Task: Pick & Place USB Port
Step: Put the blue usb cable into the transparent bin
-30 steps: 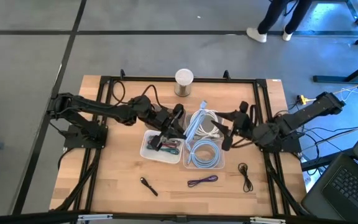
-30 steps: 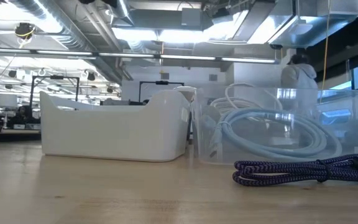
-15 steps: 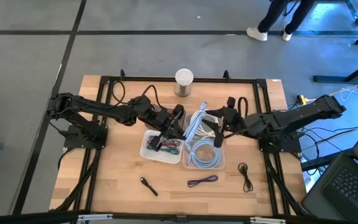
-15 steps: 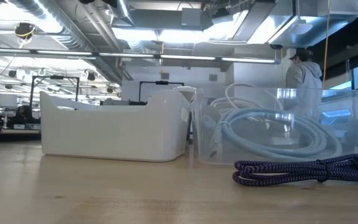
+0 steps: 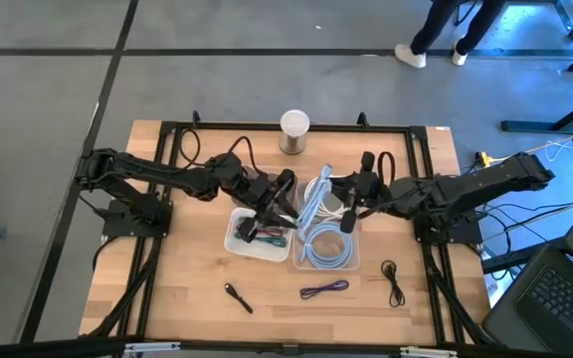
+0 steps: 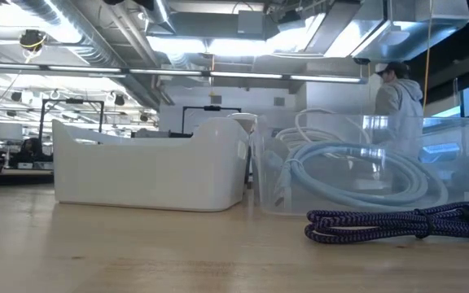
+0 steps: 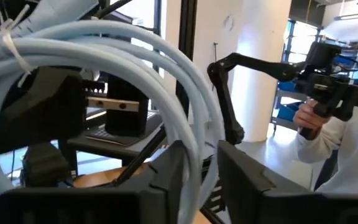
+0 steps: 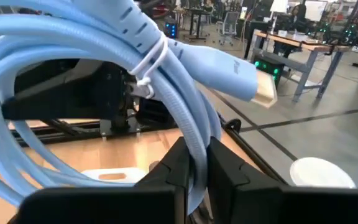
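A light blue coiled cable (image 5: pixel 316 195), tied with a white zip tie (image 8: pixel 145 67), hangs above the left part of the clear bin (image 5: pixel 352 261). Its plug end (image 8: pixel 247 79) sticks out free. My right gripper (image 8: pixel 196 171) comes from the table's right and is shut on a strand of the coil. My left gripper (image 7: pixel 201 180) reaches in from the left, and its fingers stand open on either side of some strands (image 7: pixel 194 155). Neither gripper shows in the low view. My right gripper pinches one strand of the coil (image 8: pixel 196 149) between its two fingers, coming about level from the table's right. The bundle is lifted clear of the bins, its loops standing above the fingers. My left gripper has coil strands between its fingers; whether they touch I cannot tell.
The white bin holds small coloured items. The clear bin (image 6: pixel 365 163) holds another light blue coil (image 5: pixel 326 249). A purple cable (image 5: pixel 324 288) and two black cables (image 5: pixel 237 296) (image 5: pixel 394 283) lie near the table's front. A white cup (image 5: pixel 294 129) stands at the far edge.
My right gripper has moved toward the table's left and a little toward the far edge, up to the raised coil, and now has a strand between its fingers. The coil has stayed lifted above the bins.
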Controlling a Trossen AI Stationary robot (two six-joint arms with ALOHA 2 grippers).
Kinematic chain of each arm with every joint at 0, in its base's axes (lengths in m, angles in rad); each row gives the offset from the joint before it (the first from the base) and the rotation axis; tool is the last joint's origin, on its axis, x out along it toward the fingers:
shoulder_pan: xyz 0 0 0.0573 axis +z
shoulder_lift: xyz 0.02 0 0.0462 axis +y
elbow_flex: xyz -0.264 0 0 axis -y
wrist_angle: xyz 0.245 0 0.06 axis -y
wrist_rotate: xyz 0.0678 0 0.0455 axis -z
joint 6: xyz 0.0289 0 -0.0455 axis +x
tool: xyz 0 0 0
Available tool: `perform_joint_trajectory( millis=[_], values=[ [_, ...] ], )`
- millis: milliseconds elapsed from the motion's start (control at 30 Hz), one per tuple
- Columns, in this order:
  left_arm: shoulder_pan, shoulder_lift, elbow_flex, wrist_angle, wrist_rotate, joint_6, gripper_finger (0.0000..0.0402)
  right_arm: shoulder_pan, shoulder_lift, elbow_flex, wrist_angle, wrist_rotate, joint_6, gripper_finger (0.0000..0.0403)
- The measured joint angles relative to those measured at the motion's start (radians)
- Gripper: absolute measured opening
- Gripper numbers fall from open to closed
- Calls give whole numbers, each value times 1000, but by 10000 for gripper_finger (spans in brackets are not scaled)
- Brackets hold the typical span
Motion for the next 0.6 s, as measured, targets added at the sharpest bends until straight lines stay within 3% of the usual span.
perform_joint_trajectory(
  millis=[200, 500, 600],
  values=[
    [8, -10, 0, -45, -18, 0, 149, 36, -62, 72, -255, 125, 56, 27],
    [94, -106, 0, -352, -60, 33, 190, 148, -45, 283, -912, 25, 521, 27],
    [123, -140, 0, -418, -62, 27, 191, 191, -7, 312, -1004, 14, 627, 27]
  ],
)
